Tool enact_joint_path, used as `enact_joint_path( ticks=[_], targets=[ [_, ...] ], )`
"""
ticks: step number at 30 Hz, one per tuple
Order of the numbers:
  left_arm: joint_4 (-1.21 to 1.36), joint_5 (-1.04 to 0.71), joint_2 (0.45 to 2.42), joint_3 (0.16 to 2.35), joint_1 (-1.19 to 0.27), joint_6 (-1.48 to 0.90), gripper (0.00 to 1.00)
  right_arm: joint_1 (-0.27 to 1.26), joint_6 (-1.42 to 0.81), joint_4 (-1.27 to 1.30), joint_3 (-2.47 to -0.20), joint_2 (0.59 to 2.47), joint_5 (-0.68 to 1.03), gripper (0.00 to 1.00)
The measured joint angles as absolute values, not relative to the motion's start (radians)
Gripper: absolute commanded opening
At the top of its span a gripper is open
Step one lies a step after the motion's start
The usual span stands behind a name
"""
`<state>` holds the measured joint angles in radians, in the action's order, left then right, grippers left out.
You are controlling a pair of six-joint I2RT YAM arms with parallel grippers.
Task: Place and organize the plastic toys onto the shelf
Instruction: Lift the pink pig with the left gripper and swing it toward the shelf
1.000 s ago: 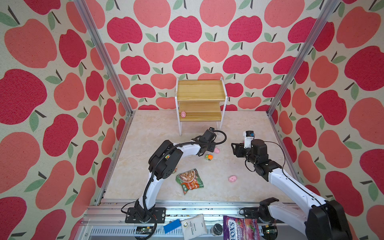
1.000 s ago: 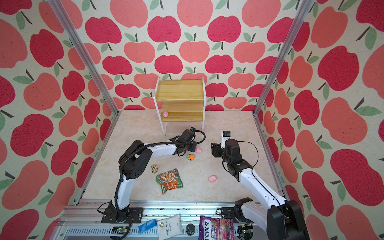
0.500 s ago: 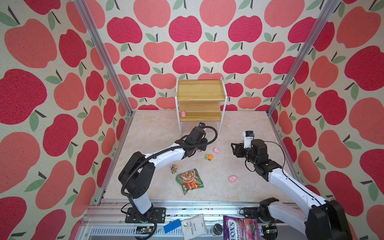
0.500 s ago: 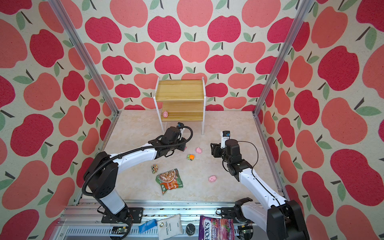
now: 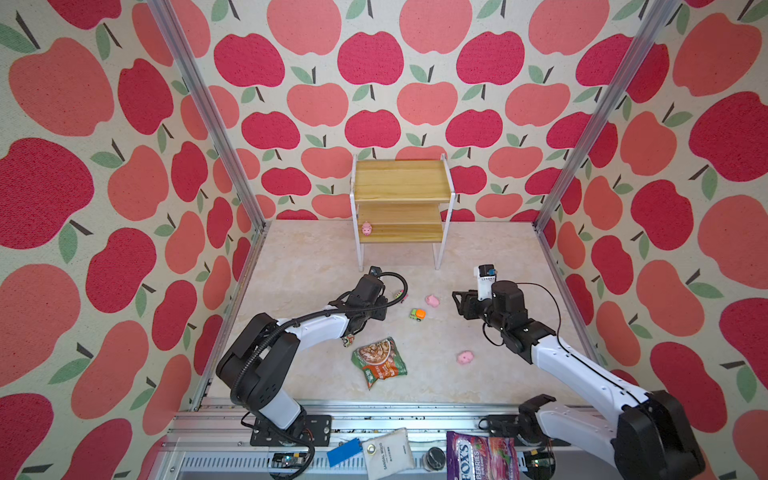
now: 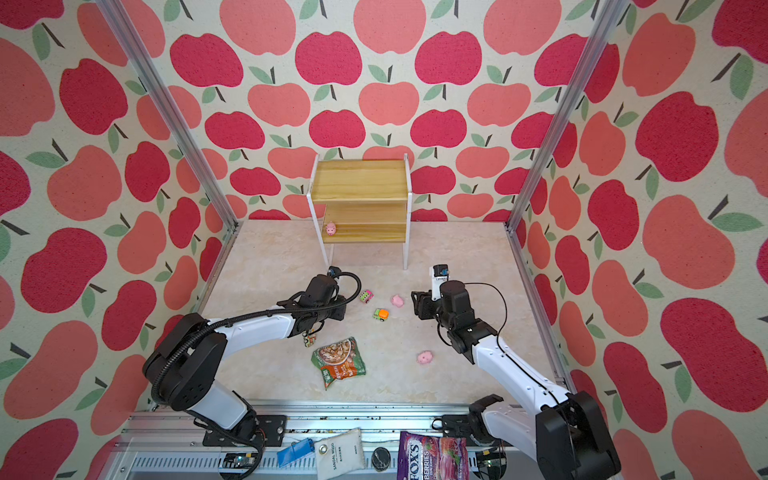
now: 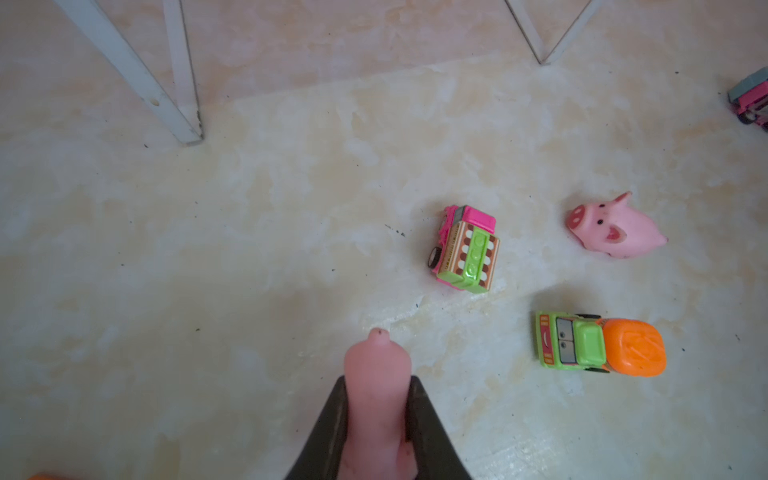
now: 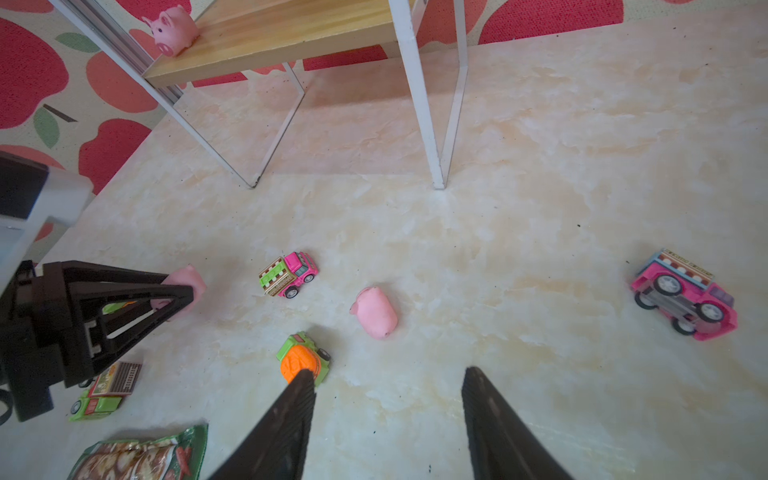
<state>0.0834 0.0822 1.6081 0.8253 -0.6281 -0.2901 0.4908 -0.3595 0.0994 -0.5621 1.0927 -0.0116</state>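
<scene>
While left pincer (image 7: 377,380) clamps pig (image 7: 376,361), pink truck (image 7: 465,249) (upright) sits nearby

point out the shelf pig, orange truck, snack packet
shelf pig (image 5: 366,228), in a top view, body
orange truck (image 5: 420,312), in a top view, orange drum
snack packet (image 5: 379,360), in a top view, middle

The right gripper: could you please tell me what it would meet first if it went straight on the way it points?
Most likely the pink pig on the table, ahead of the open right gripper. The orange-and-green truck sits beside one fingertip and might be brushed, though depth is unclear.
</scene>
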Motion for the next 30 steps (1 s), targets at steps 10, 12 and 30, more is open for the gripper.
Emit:
enact_joint_path(
  ticks=[10,12,30],
  targets=[
    [0.210,0.124,1.767,0.825,-0.611,-0.326,0.29,0.498,-0.355,0.101,-0.559,1.093,-0.030,0.60],
    [0.238,0.142,1.778,0.825,-0.611,-0.332,0.33,0.498,-0.350,0.101,-0.558,1.098,-0.032,0.60],
    [0.480,0.276,1.811,0.740,-0.660,-0.350,0.50,0.504,-0.332,0.133,-0.492,1.090,-0.043,0.63]
  ],
)
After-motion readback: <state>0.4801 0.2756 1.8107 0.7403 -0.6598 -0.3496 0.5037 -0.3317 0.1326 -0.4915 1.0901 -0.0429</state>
